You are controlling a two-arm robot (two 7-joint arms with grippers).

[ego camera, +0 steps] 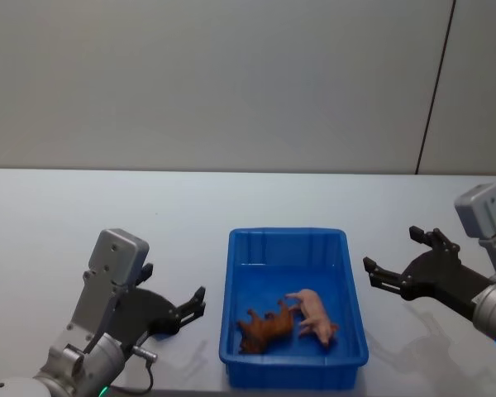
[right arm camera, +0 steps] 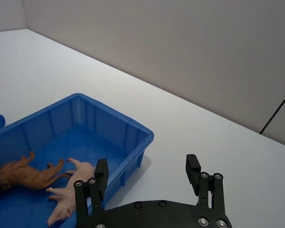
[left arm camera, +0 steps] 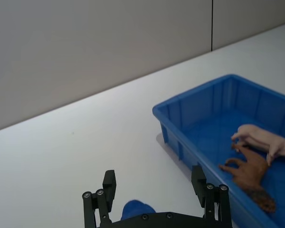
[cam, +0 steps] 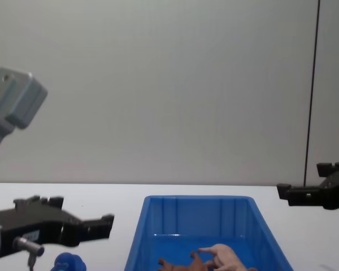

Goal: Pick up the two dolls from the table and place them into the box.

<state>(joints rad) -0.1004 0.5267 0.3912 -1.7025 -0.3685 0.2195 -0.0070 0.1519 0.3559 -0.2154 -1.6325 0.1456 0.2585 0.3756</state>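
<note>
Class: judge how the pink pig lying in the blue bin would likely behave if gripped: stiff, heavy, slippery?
The pig is probably stiff: its legs stick straight out as it lies on its side. It looks light, being far smaller than the bin. Its smooth, rounded body may slip in a pinch.

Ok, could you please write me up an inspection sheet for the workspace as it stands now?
Surface: white table, no spills or marks seen.
Job's things: blue box stands between the arms; the brown animal and the pink pig lie on their sides on its floor, touching.
Clutter: a small rounded blue toy on the table left of the box, beneath the left gripper.
Grippers: left gripper and right gripper are both open and empty, one on each side of the box.
Cables: a thin cable loops under the left wrist.
Surroundings: plain grey wall with a dark vertical seam.
</note>
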